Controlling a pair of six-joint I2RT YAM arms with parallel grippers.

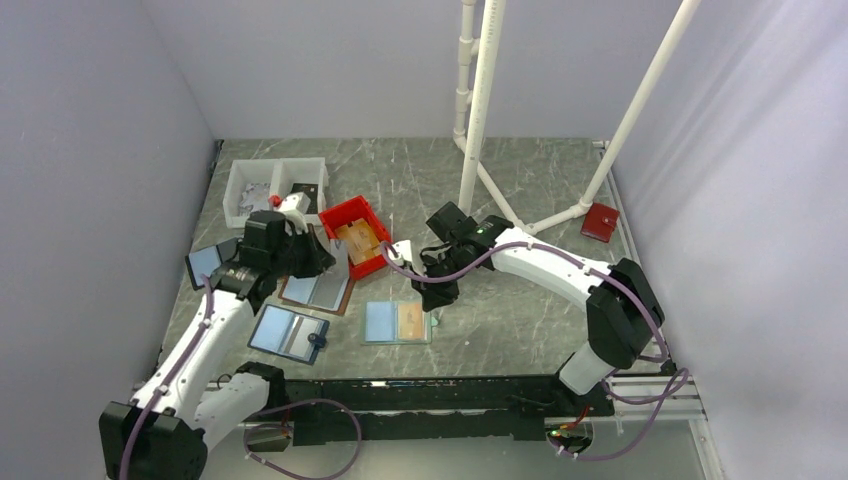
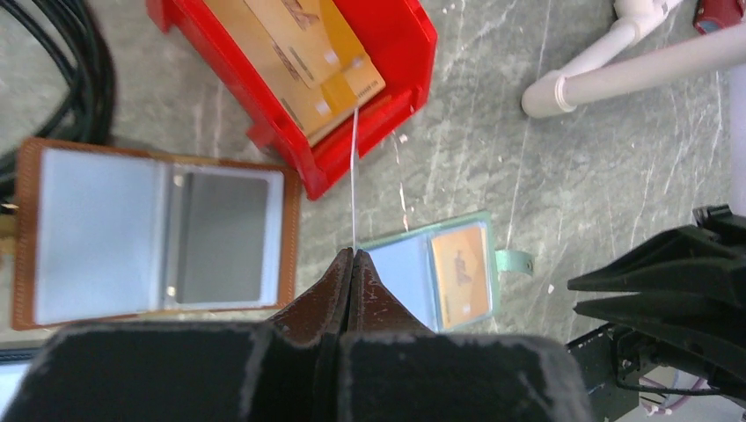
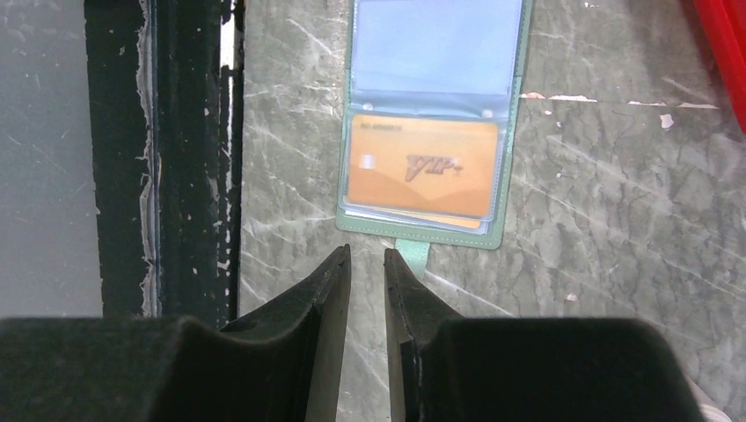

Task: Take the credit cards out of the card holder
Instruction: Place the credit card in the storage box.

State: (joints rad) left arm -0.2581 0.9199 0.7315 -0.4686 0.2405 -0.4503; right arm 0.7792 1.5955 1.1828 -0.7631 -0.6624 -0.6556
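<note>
The card holder point(image 1: 397, 322) lies open on the table, teal-edged, with an orange-tan credit card point(image 1: 411, 321) in its right pocket and the left pocket looking empty. It also shows in the left wrist view point(image 2: 435, 277) and the right wrist view point(image 3: 431, 114), where the orange card point(image 3: 422, 165) carries "VIP". My left gripper point(image 2: 354, 252) is shut on a thin pale card point(image 2: 354, 176) seen edge-on, held above the table near the red bin; it shows in the top view point(image 1: 325, 258). My right gripper point(image 3: 366, 255) is slightly open and empty, just beside the holder's tab point(image 3: 413, 255).
A red bin point(image 1: 355, 232) holds orange cards point(image 2: 308, 61). A brown-edged folder point(image 1: 315, 290) and a navy-edged folder point(image 1: 288, 333) lie open at left. A white tray point(image 1: 275, 185) sits far left. White pipe legs point(image 1: 480, 120) stand behind, and a closed dark red wallet lies at the back right.
</note>
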